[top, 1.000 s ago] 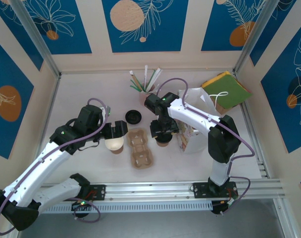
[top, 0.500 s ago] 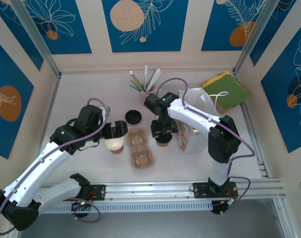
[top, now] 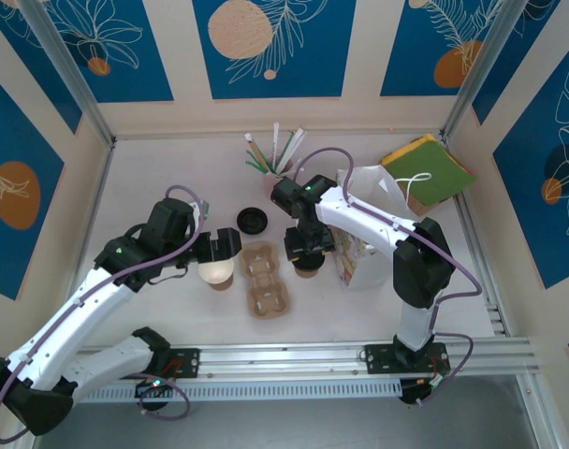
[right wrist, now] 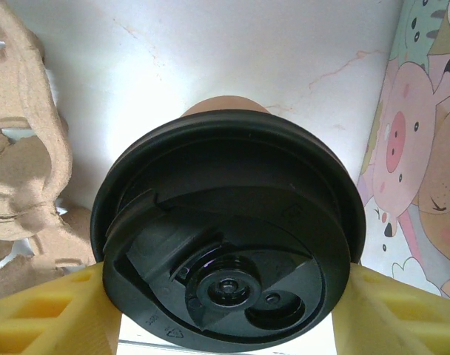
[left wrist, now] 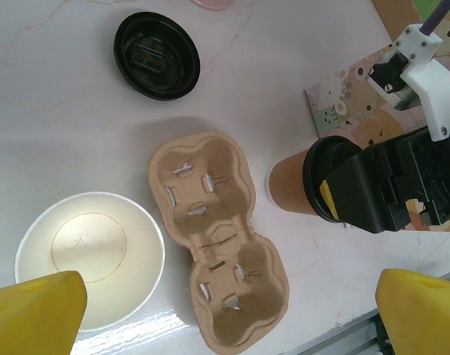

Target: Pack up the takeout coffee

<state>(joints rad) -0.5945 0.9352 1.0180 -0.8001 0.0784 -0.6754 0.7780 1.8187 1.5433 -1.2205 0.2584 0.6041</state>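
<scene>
Pale tabletop (top: 172, 178): right gripper (right wrist: 225, 310) has just narrowed around the takeout coffee (right wrist: 225, 214), not yet clasping its lid. Left gripper (left wrist: 229, 314) spread wide, empty.

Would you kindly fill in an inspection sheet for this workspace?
Surface: white table, no spills seen.
Job's things: coffee upright beside tray; tray holds nothing.
Clutter: loose lid, lidless cup, printed bag, straw cup, green item.
Grippers: left gripper open above lidless cup; right gripper has its jaws part open around coffee's lid.
Cables: purple cable looped on each arm.
Surroundings: blue patterned walls, metal rail in front.
</scene>
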